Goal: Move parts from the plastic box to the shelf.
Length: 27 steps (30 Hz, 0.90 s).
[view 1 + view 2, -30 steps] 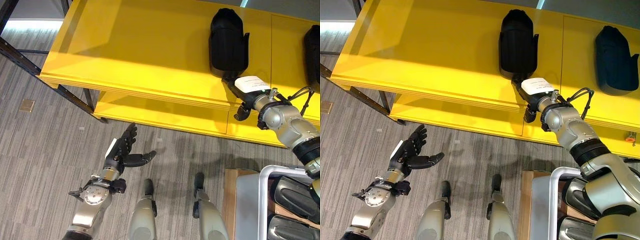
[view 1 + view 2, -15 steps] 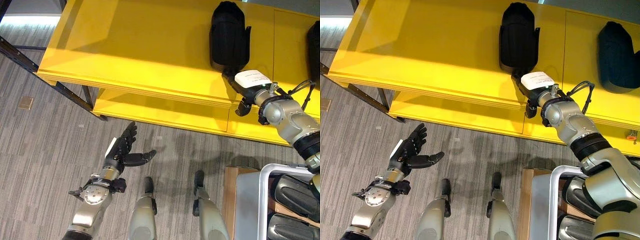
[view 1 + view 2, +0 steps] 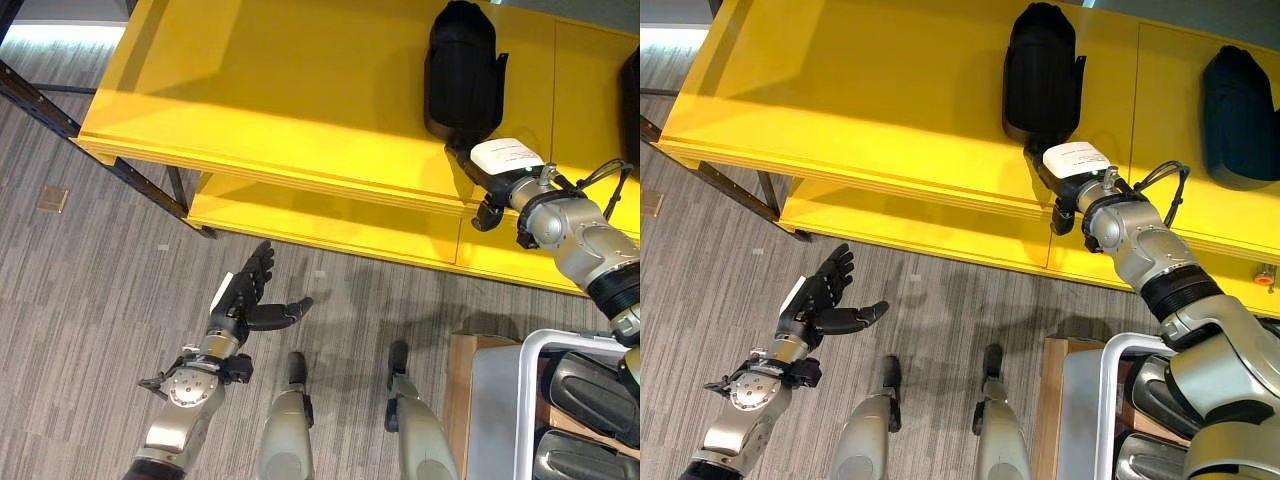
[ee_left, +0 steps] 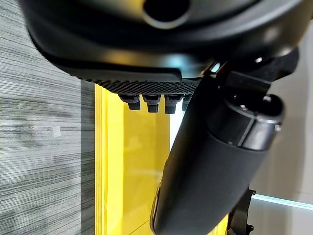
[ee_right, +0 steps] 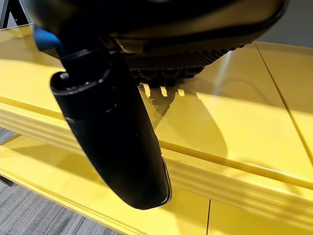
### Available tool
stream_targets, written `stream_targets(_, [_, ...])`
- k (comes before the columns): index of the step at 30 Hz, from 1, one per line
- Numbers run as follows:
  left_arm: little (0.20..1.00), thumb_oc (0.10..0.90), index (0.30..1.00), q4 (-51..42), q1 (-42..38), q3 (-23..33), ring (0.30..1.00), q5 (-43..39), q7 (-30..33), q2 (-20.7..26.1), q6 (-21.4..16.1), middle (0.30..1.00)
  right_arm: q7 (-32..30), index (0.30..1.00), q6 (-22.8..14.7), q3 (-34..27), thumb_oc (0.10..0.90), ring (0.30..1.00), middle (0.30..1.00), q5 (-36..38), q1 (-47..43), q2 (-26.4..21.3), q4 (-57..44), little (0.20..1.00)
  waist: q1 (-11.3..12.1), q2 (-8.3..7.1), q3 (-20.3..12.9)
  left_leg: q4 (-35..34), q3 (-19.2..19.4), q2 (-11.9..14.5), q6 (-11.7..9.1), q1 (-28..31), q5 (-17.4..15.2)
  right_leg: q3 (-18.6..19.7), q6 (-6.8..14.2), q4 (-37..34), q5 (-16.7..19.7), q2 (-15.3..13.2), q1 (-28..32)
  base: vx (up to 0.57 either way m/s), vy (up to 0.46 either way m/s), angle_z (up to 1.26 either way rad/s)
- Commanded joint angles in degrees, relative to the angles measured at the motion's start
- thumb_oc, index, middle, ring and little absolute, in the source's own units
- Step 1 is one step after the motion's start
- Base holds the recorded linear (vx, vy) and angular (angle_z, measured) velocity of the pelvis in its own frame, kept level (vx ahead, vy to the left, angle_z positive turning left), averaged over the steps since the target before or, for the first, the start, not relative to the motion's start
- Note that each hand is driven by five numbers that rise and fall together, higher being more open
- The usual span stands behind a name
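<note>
Part (image 3: pixel 462 68): black, bulky, lying flat on yellow shelf (image 3: pixel 280 90) | right hand (image 3: pixel 480 175) beside

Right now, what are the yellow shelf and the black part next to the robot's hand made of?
The yellow shelf looks like painted board or metal, smooth and semi-glossy, since light and shadows show on it. The black part by the right hand looks like moulded matte plastic, dull with rounded edges. Neither is certain.
</note>
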Motion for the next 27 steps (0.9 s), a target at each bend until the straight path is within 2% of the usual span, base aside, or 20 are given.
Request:
stream_targets(1, [1.000, 0.900, 1.000, -6.69, 0.57, 0.99, 1.000, -2.55, 0.59, 4.54, -6.57, 1.000, -4.25, 1.000, -0.03, 2.18, 0.900, 1.000, 1.000, -0.92, -10.03, -2.26, -1.50, 1.000, 1.25, -0.67, -3.78, 1.04, -7.20, 3.39, -1.08, -4.00, -0.61, 0.19, 3.43, 10.47, -11.18, -4.12, 0.03, 0.00, 0.000, 0.00])
stream_targets(19, [1.000, 0.900, 1.000, -6.53, 0.54, 1.37, 1.000, -2.56, 1.00, 4.04, -6.48, 1.000, -4.07, 1.000, -0.34, 1.02, 0.900, 1.000, 1.000, -0.88, -8.33, -1.96, -4.27, 1.000, 1.19, -0.65, -3.68, 1.74, -7.27, 3.32, -1.02, -4.52, -0.85, 0.52, 3.30, 10.72, -11.26, -3.95, -0.18, 0.00, 0.000, 0.00])
stream_targets(27, [1.000, 0.900, 1.000, -6.15, 0.41, 2.30, 1.000, -1.26, 1.71, 3.36, -6.15, 1.000, -2.97, 1.000, -1.71, -4.96, 0.900, 1.000, 1.000, 0.92, 1.26, -3.58, -14.22, 1.000, 0.29, -0.86, -3.66, 2.12, -7.24, 3.36, -0.93, -4.75, -1.10, 0.61, 3.31, 10.85, -11.44, -3.89, -0.29, 0.00, 0.000, 0.00])
